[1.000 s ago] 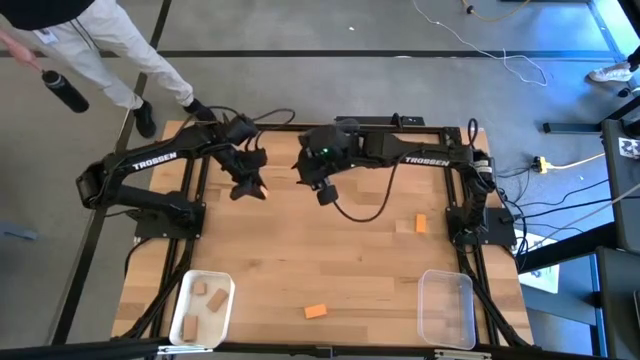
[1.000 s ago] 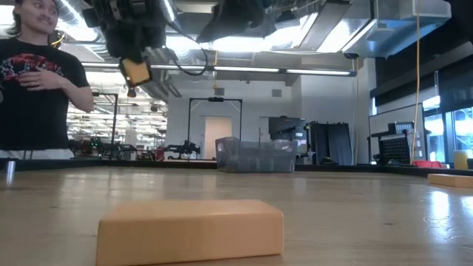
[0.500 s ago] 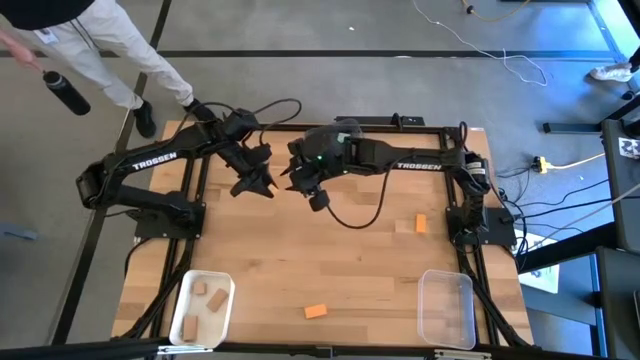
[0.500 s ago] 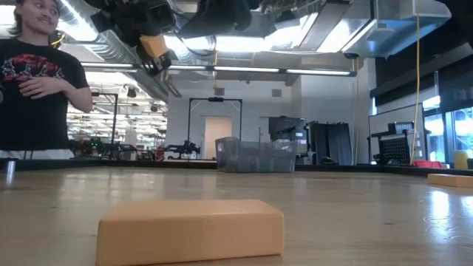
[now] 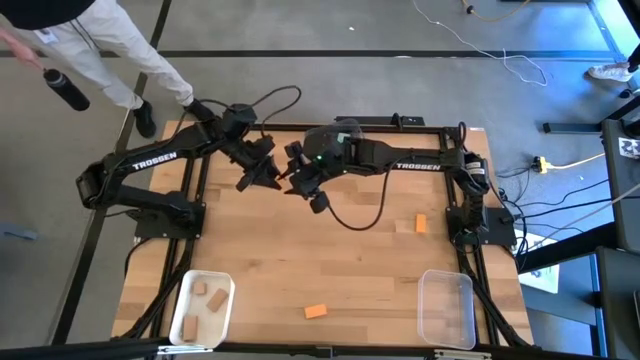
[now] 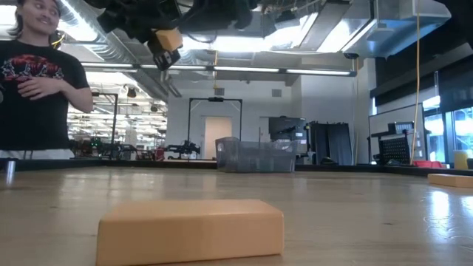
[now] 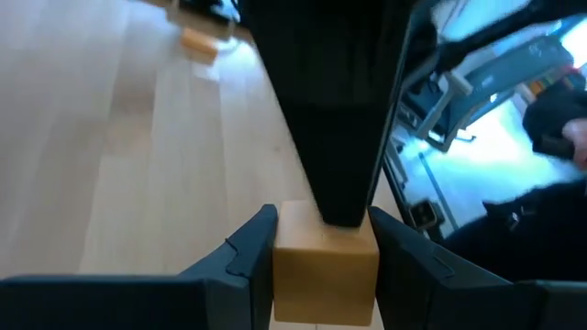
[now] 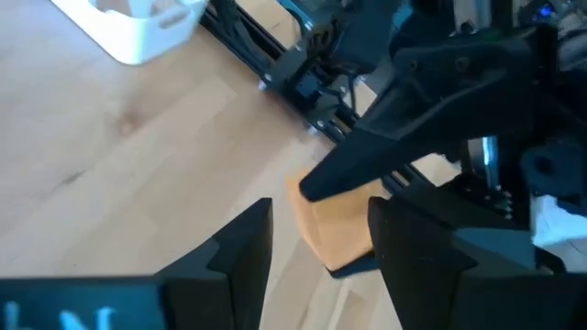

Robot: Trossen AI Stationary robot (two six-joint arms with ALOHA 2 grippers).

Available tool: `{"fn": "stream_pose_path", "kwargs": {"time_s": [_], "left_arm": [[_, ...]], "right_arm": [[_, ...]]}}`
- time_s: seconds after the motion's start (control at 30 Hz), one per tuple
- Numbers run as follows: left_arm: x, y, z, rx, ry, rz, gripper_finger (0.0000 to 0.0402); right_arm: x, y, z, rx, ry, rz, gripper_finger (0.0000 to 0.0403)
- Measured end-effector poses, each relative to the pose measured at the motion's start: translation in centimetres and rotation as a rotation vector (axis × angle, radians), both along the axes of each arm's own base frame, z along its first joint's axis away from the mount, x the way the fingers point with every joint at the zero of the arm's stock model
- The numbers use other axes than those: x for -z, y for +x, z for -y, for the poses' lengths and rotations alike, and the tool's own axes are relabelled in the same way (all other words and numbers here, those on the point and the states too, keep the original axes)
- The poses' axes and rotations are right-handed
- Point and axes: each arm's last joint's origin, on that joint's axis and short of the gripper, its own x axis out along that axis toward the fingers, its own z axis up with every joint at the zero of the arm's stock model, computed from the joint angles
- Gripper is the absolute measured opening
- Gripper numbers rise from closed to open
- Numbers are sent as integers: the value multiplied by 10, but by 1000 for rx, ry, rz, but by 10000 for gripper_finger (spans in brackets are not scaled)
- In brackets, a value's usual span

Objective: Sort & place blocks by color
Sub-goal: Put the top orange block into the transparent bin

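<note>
Orange block [image 7: 325,264] sits clamped in my left gripper [image 5: 272,179], held high over the table's [image 5: 360,270] far edge. My right gripper [image 5: 296,186] meets it there, fingers spread either side of the block. Bare wood lies open below.

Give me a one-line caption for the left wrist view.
Left gripper clamps an orange block above the wooden table, the right arm's dark finger meeting it.
</note>
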Motion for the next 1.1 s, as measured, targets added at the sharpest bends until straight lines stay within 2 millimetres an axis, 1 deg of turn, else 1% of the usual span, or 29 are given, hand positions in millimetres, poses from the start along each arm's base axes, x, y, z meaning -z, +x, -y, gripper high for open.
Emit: {"fn": "stream_pose_path", "kwargs": {"time_s": [0.17, 0.4, 0.67, 0.77, 1.1], "left_arm": [[-3, 2, -2, -35, -26, 13, 128], [-4, 3, -4, -127, -61, -25, 128], [-5, 3, -1, -42, -108, -1, 128], [-6, 3, 0, -14, -123, 7, 128], [-2, 1, 1, -9, -110, -17, 128]], "right_arm": [[0, 0, 2, 60, -38, 1, 184], [0, 1, 0, 127, -85, 1, 184], [-1, 1, -1, 123, -90, 6, 184], [-1, 2, -1, 97, -96, 8, 184], [0, 1, -1, 88, -98, -3, 184]]}}
